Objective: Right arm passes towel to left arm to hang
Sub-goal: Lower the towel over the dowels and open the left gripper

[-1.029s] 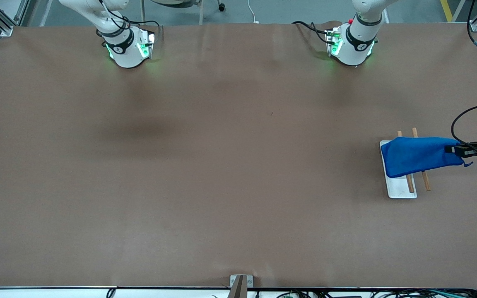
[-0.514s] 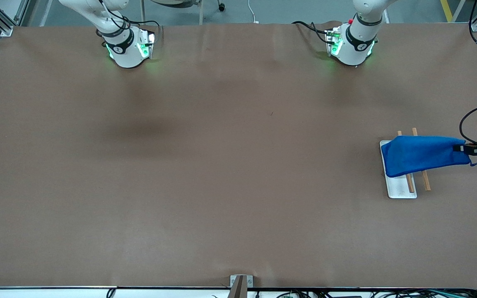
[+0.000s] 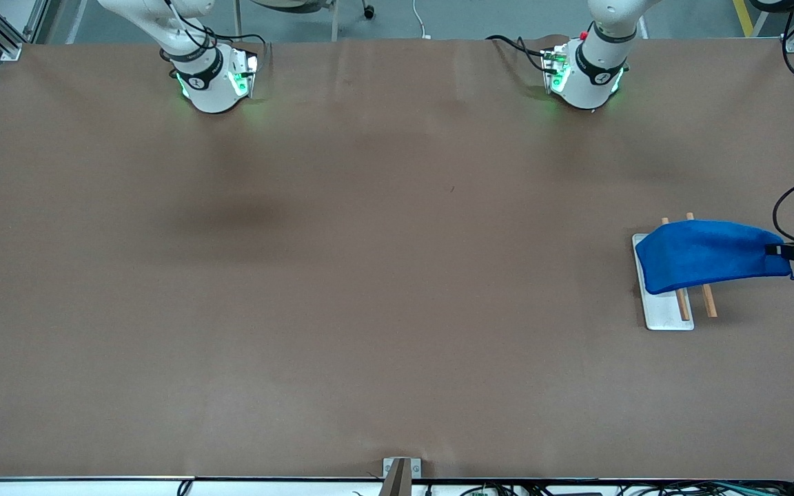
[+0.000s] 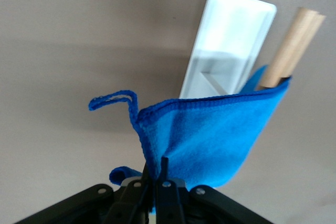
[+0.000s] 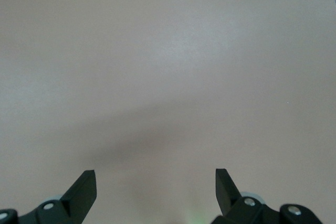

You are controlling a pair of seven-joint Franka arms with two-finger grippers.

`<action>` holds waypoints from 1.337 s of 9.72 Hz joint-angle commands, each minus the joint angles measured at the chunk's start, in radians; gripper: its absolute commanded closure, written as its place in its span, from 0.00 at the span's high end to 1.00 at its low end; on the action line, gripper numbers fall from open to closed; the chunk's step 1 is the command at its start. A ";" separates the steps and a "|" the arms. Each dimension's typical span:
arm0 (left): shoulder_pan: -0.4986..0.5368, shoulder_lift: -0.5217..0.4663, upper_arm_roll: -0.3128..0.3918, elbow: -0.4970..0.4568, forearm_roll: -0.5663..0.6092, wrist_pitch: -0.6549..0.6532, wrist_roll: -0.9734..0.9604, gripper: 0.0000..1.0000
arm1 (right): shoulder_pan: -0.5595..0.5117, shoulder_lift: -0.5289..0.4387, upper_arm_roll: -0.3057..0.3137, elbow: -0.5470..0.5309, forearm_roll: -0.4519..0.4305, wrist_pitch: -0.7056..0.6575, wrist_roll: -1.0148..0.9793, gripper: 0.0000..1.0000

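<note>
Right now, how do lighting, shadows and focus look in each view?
Front view: even light, a soft dark shadow patch on the table, green glow at both arm bases. Left wrist view: towel sharp, white rack base and wooden rods softer. Right wrist view: bare table with a diffuse shadow band, open end effector slightly blurred.

We see the left gripper (image 3: 785, 250) at the left arm's end of the table, its fingers (image 4: 157, 184) pinched tight together on the towel (image 3: 704, 255). The right gripper (image 5: 156, 188) hangs over bare tabletop with its fingers spread wide, holding nothing; that arm waits.
</note>
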 commanded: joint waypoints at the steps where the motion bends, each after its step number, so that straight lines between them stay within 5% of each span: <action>1: -0.001 0.044 0.002 0.013 0.022 0.017 0.011 0.54 | 0.002 -0.013 0.002 -0.015 -0.023 -0.001 -0.007 1.00; 2: -0.001 0.041 0.002 0.011 0.022 0.017 0.015 0.99 | 0.002 -0.013 0.002 -0.015 -0.023 -0.001 -0.007 1.00; 8: -0.051 -0.089 -0.019 0.091 0.022 -0.014 0.020 1.00 | 0.000 -0.013 0.002 -0.019 -0.012 0.003 -0.003 1.00; 13: -0.298 -0.270 -0.025 0.089 0.027 -0.081 -0.380 1.00 | 0.000 -0.013 0.002 -0.021 -0.010 0.006 -0.001 1.00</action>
